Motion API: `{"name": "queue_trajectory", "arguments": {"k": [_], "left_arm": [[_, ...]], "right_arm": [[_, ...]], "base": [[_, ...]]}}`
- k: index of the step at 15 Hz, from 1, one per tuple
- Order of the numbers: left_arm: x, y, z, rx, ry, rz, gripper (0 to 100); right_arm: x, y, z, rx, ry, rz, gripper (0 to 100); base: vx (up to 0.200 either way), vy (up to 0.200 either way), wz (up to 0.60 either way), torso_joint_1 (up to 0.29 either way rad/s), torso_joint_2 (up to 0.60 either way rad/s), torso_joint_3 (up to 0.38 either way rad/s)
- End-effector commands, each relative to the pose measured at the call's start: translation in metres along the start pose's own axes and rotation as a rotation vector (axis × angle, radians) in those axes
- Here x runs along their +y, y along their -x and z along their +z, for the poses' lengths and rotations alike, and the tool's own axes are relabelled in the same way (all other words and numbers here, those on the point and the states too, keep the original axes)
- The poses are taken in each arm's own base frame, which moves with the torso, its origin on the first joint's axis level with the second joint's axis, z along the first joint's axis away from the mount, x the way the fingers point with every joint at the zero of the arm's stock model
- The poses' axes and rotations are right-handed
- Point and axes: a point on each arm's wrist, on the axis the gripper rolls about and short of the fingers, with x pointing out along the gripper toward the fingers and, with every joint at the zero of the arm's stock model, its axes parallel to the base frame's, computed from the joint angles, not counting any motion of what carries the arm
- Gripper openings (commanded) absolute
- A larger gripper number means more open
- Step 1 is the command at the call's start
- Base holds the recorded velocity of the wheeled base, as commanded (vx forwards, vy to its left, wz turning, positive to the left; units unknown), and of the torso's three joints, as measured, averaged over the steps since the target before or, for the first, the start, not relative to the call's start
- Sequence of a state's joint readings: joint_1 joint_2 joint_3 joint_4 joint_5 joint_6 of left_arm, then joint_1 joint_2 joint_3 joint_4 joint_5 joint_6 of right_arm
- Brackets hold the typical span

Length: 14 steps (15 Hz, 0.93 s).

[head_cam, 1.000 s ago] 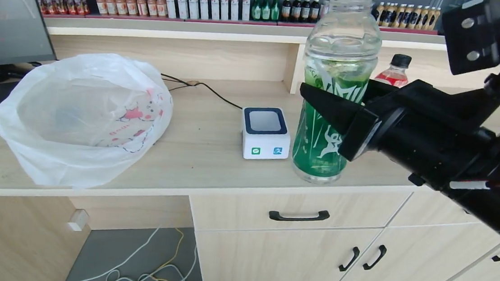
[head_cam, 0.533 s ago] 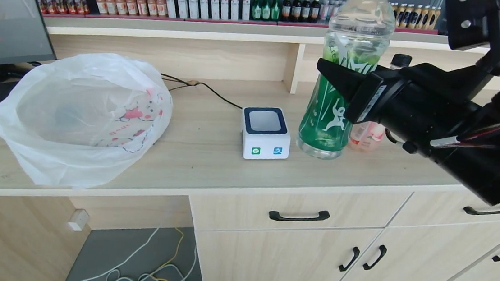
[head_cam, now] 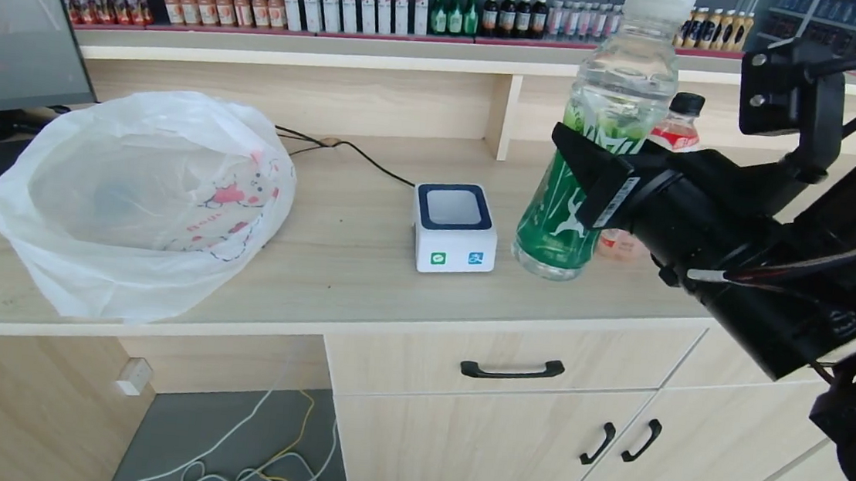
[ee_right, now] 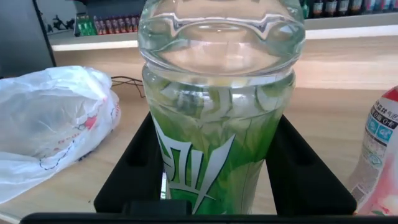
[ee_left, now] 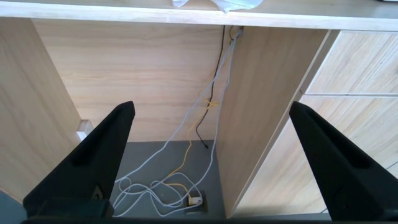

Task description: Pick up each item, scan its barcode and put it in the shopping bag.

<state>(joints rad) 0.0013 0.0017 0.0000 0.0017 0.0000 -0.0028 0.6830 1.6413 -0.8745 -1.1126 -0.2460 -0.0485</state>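
A clear bottle with a green label (head_cam: 563,217) is held over the counter (head_cam: 348,264), just right of the white barcode scanner (head_cam: 454,227). It leans with its cap toward the right. My right gripper (head_cam: 598,158) is shut on the bottle's middle, with the black fingers (ee_right: 134,168) on both sides of the bottle (ee_right: 221,124). The white plastic shopping bag (head_cam: 145,200) stands open at the counter's left end. My left gripper (ee_left: 211,162) is open above counter height, facing the floor cables.
A second bottle with a red label and black cap (head_cam: 674,126) stands on the counter behind the held one. Drawers and cupboard doors (head_cam: 509,372) front the counter. Shelves of drinks (head_cam: 386,12) line the back wall. A dark screen (head_cam: 13,18) stands at the far left.
My right gripper has carried the green bottle away from the camera and a little right, tilting its top to the right. The bag and scanner stayed put.
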Motion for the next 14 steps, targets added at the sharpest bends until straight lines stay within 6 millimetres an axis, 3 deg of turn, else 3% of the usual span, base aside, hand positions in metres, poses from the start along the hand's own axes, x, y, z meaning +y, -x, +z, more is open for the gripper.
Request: {"name": "queue_trajectory", "arguments": {"k": [1,6,8,14], "left_arm": [[0.0,0.0,0.0,0.0,0.0,0.0,100],[0.0,0.0,0.0,0.0,0.002,0.0,100],[0.0,0.0,0.0,0.0,0.002,0.0,100],[0.0,0.0,0.0,0.0,0.003,0.0,100]], "right_arm": [[0.001,-0.002,-0.02,0.047,0.011,-0.002,0],[0.002,-0.001,-0.016,0.026,0.002,0.035,0],[0.007,0.002,-0.011,-0.006,0.023,0.15,0],[-0.001,0.0,-0.01,-0.023,0.031,0.14,0]], "base": [[0.0,0.0,0.0,0.0,0.0,0.0],[0.0,0.0,0.0,0.0,0.0,0.0],[0.0,0.0,0.0,0.0,0.0,0.0],[0.0,0.2,0.0,0.007,0.0,0.002]]}}
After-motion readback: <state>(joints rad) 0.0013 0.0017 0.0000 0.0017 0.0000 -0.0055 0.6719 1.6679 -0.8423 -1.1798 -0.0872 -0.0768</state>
